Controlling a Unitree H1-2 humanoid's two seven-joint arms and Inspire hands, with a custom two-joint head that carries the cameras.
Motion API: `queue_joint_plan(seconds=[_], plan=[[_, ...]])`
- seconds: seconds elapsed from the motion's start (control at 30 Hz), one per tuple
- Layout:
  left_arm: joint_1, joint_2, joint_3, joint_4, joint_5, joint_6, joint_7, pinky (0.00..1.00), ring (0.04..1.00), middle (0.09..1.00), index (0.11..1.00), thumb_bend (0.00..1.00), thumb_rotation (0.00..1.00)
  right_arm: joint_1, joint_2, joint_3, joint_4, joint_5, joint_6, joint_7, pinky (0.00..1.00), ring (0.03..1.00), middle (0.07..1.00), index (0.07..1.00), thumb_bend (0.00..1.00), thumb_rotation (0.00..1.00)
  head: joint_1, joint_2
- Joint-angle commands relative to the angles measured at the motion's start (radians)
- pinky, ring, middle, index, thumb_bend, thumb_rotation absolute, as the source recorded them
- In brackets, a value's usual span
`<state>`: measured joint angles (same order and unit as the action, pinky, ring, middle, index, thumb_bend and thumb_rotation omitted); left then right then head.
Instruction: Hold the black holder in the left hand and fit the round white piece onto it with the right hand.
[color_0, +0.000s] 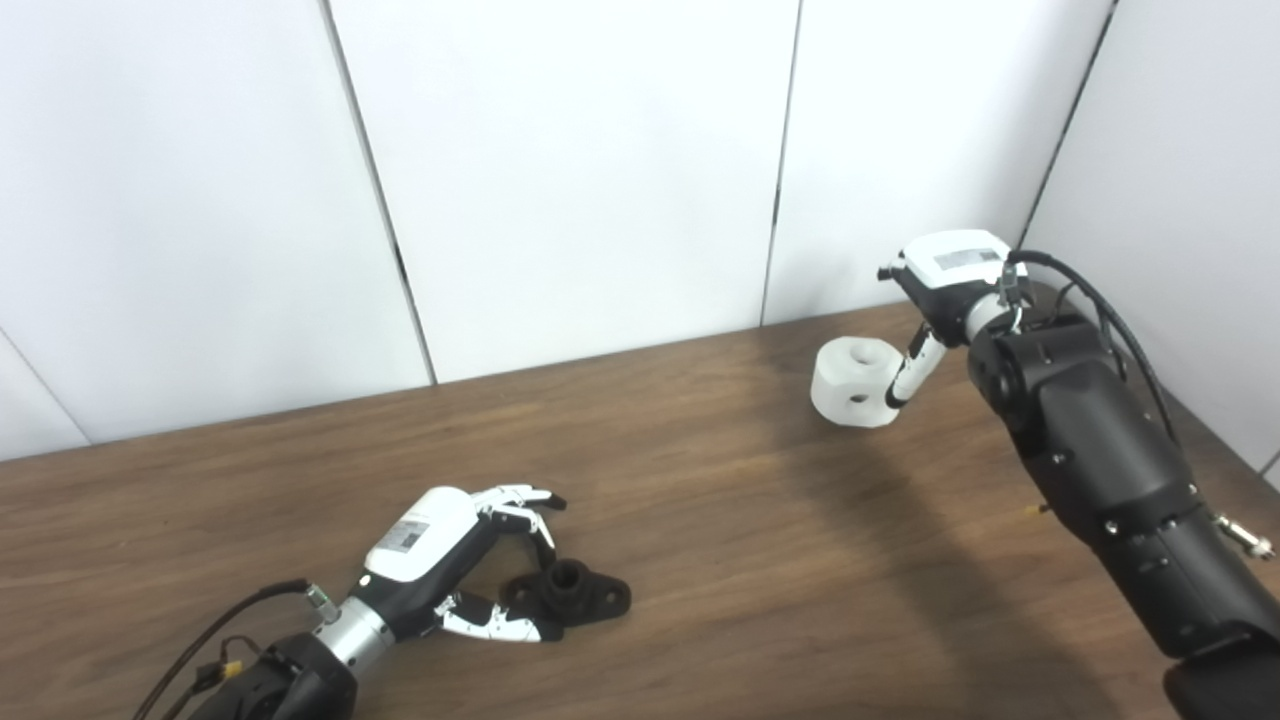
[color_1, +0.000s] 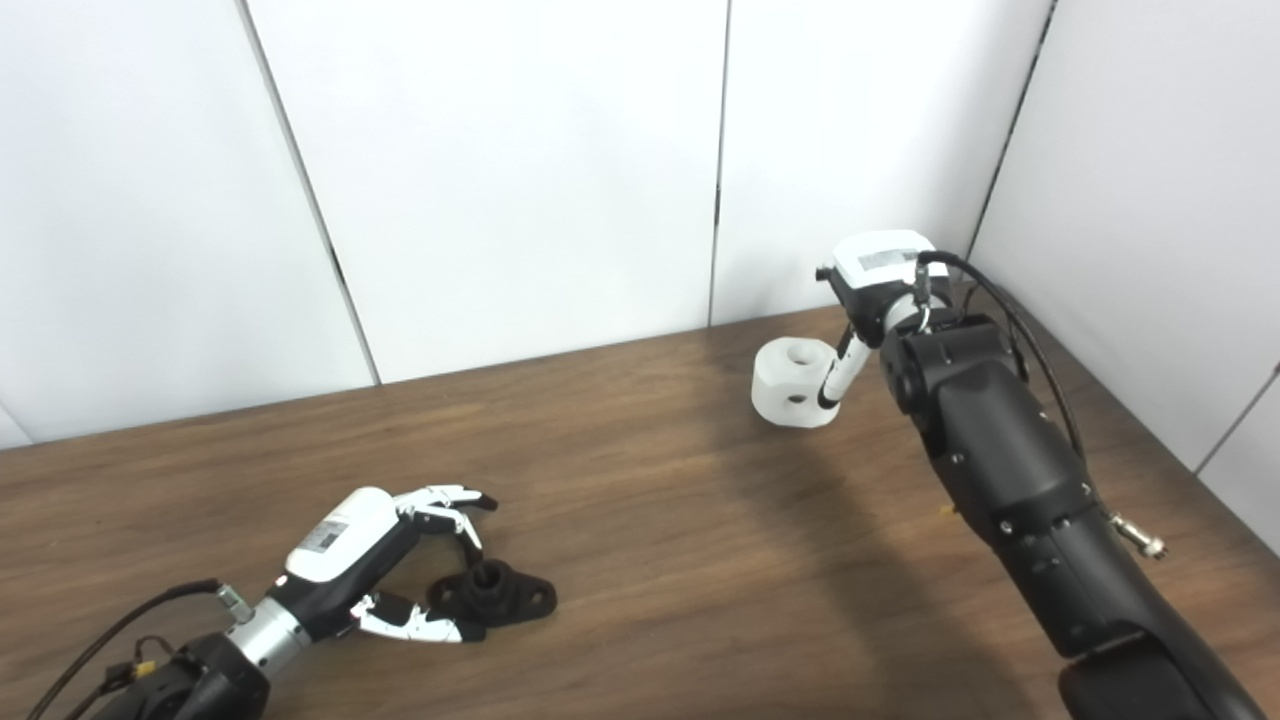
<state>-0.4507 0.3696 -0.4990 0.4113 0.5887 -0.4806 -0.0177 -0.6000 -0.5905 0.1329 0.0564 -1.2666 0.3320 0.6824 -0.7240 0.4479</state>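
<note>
Your left hand (color_0: 440, 560) sits low at the front left of the wooden table (color_0: 700, 520), arm coming in from the bottom left corner. Its fingers (color_0: 520, 497) are spread above the black holder (color_0: 572, 592) and its thumb (color_0: 500, 627) lies along the near side, so the hand brackets the holder w/ fingers apart. The thumb tip looks to be touching the holder's left edge; the upper fingers hover just above it, not clamped. The holder lies flat on the table, a short round stub pointing up from a flat base w/ a small hole toward its right end.

Moving right, the mid table is bare wood under a broad soft shadow.

At the far right, near the back wall panels (color_0: 580, 180), the round white piece (color_0: 853, 383) stands upright on the table, w/ one hole on top and one on its side. Your right hand (color_0: 945, 290) reaches down from above and is at its right side; one finger (color_0: 915, 368) presses the piece's flank, the other fingers are up above it. Holder and white piece are well apart
</note>
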Motion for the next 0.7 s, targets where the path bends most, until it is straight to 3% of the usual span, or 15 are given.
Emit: queue_joint_plan(seconds=[0.0,0.17,0.47,0.67], plan=[[0.040,0.053,-0.011,0.036,0.032,0.048,-0.088,0.76,0.857,0.830,0.486,0.52,0.05,-0.061,-0.017,-0.004,0.010,0.003,0.018,-0.065,0.82,0.929,0.936,0.850,1.00,0.39,0.001,0.000],[0.044,0.055,-0.007,0.030,0.028,0.052,-0.099,0.77,0.858,0.830,0.487,0.52,0.05,-0.065,-0.014,0.012,0.072,0.029,0.018,-0.129,0.77,0.889,0.908,0.804,1.00,0.45,0.009,0.003],[0.049,0.051,0.003,0.023,0.009,0.043,-0.113,0.77,0.861,0.827,0.486,0.52,0.05,-0.063,0.001,0.026,0.142,0.114,0.025,-0.204,0.78,0.881,0.894,0.782,1.00,0.43,0.017,0.008],[0.045,0.051,-0.002,0.044,0.013,0.015,-0.081,0.74,0.843,0.817,0.486,0.52,0.05,-0.062,0.009,0.042,0.149,0.160,0.035,-0.229,0.79,0.878,0.884,0.766,1.00,0.40,0.019,0.015]])
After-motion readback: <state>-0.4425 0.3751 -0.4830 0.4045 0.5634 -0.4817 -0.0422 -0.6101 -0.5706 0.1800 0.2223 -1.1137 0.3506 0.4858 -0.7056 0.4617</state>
